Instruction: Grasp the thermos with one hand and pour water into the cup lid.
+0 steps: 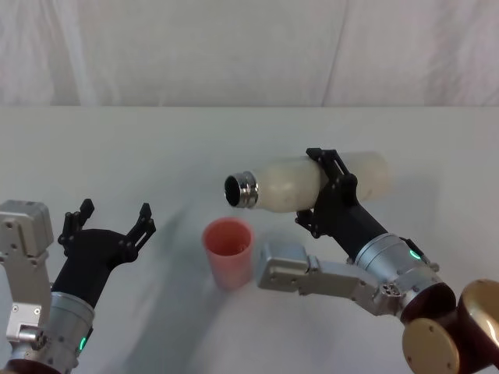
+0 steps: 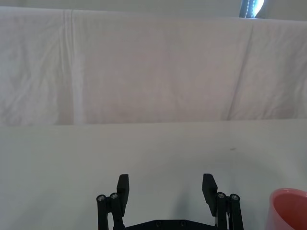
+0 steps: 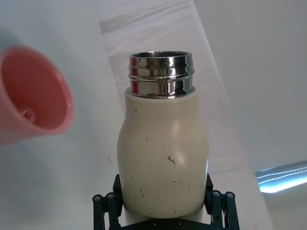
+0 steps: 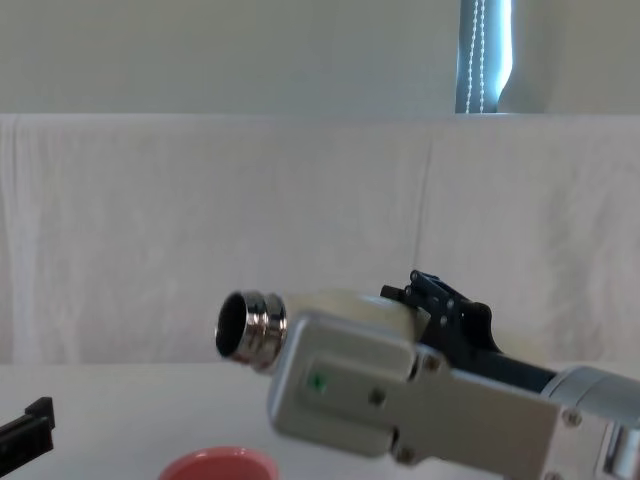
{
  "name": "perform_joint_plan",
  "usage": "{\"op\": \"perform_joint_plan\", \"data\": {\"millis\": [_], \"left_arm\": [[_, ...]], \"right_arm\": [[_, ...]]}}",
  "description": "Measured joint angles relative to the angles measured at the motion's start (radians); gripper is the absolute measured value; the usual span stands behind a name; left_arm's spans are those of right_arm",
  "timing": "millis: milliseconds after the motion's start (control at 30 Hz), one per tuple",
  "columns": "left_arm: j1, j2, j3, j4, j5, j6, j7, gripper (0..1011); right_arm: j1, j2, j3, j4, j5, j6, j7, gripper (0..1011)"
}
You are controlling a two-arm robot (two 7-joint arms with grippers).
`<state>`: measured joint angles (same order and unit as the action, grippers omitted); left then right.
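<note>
The cream-white thermos (image 1: 312,181) is held on its side in the air, its steel neck (image 1: 242,189) pointing left just above and behind the salmon-pink cup lid (image 1: 228,251), which stands upright on the table. My right gripper (image 1: 331,187) is shut on the thermos body. In the right wrist view the thermos (image 3: 163,153) sits between the jaws with the cup lid (image 3: 29,101) off to one side of its mouth. The chest view shows the thermos neck (image 4: 248,328) above the cup lid rim (image 4: 218,464). My left gripper (image 1: 109,222) stands open left of the cup lid, holding nothing.
A white cloth hangs behind the table (image 1: 156,148). The left wrist view shows the open left gripper (image 2: 166,189) over bare table, with the cup lid (image 2: 290,208) at the edge.
</note>
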<state>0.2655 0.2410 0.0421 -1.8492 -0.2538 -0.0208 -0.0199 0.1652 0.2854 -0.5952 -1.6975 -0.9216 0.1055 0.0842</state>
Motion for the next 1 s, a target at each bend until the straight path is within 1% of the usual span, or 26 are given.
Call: {"op": "perform_joint_plan", "data": {"millis": [33, 67, 100, 167, 233, 267, 300, 333, 367, 400, 433, 500, 567, 600, 633, 667, 700, 767, 800, 933, 967, 1000], "left_arm": [[0.0, 0.0, 0.0, 0.0, 0.0, 0.0, 0.0, 1001], [0.0, 0.0, 0.0, 0.0, 0.0, 0.0, 0.0, 1001], [0.0, 0.0, 0.0, 0.0, 0.0, 0.0, 0.0, 1001], [0.0, 0.0, 0.0, 0.0, 0.0, 0.0, 0.0, 1001], [0.0, 0.0, 0.0, 0.0, 0.0, 0.0, 0.0, 1001], [0.0, 0.0, 0.0, 0.0, 0.0, 0.0, 0.0, 1001], [0.0, 0.0, 0.0, 0.0, 0.0, 0.0, 0.0, 1001], [0.0, 0.0, 0.0, 0.0, 0.0, 0.0, 0.0, 1001], [0.0, 0.0, 0.0, 0.0, 0.0, 0.0, 0.0, 1001], [0.0, 0.0, 0.0, 0.0, 0.0, 0.0, 0.0, 1001], [0.0, 0.0, 0.0, 0.0, 0.0, 0.0, 0.0, 1001], [0.0, 0.0, 0.0, 0.0, 0.0, 0.0, 0.0, 1001], [0.0, 0.0, 0.0, 0.0, 0.0, 0.0, 0.0, 1001], [0.0, 0.0, 0.0, 0.0, 0.0, 0.0, 0.0, 1001], [0.0, 0.0, 0.0, 0.0, 0.0, 0.0, 0.0, 1001], [0.0, 0.0, 0.0, 0.0, 0.0, 0.0, 0.0, 1001], [0.0, 0.0, 0.0, 0.0, 0.0, 0.0, 0.0, 1001], [0.0, 0.0, 0.0, 0.0, 0.0, 0.0, 0.0, 1001], [0.0, 0.0, 0.0, 0.0, 0.0, 0.0, 0.0, 1001], [0.0, 0.0, 0.0, 0.0, 0.0, 0.0, 0.0, 1001], [0.0, 0.0, 0.0, 0.0, 0.0, 0.0, 0.0, 1001], [0.0, 0.0, 0.0, 0.0, 0.0, 0.0, 0.0, 1001]], "right_arm": [[-0.005, -0.006, 0.009, -0.004, 0.023, -0.006, 0.004, 960], [-0.005, -0.006, 0.009, -0.004, 0.023, -0.006, 0.004, 960], [-0.01, -0.013, 0.019, -0.008, 0.052, -0.013, 0.009, 960], [-0.015, -0.019, 0.027, -0.011, 0.074, -0.018, 0.011, 960], [-0.022, -0.032, 0.048, -0.013, 0.125, -0.029, 0.019, 960], [-0.022, -0.032, 0.048, -0.013, 0.125, -0.029, 0.019, 960], [-0.026, -0.04, 0.059, -0.013, 0.157, -0.035, 0.025, 960], [-0.028, -0.045, 0.066, -0.013, 0.175, -0.039, 0.028, 960], [-0.032, -0.054, 0.079, -0.013, 0.209, -0.046, 0.037, 960], [-0.032, -0.054, 0.079, -0.013, 0.209, -0.046, 0.037, 960], [-0.036, -0.062, 0.091, -0.013, 0.244, -0.052, 0.046, 960], [-0.039, -0.07, 0.103, -0.012, 0.278, -0.059, 0.055, 960], [-0.046, -0.085, 0.129, -0.007, 0.354, -0.071, 0.076, 960], [-0.046, -0.085, 0.129, -0.007, 0.354, -0.071, 0.076, 960], [-0.049, -0.09, 0.138, -0.006, 0.385, -0.074, 0.085, 960], [-0.051, -0.093, 0.144, -0.005, 0.4, -0.076, 0.089, 960], [-0.053, -0.099, 0.155, -0.003, 0.434, -0.081, 0.098, 960], [-0.057, -0.105, 0.166, -0.001, 0.467, -0.084, 0.105, 960], [-0.059, -0.109, 0.174, 0.001, 0.494, -0.086, 0.111, 960], [-0.064, -0.119, 0.192, 0.007, 0.552, -0.089, 0.123, 960], [-0.066, -0.123, 0.201, 0.011, 0.581, -0.09, 0.129, 960], [-0.067, -0.126, 0.205, 0.013, 0.595, -0.09, 0.131, 960]]}}
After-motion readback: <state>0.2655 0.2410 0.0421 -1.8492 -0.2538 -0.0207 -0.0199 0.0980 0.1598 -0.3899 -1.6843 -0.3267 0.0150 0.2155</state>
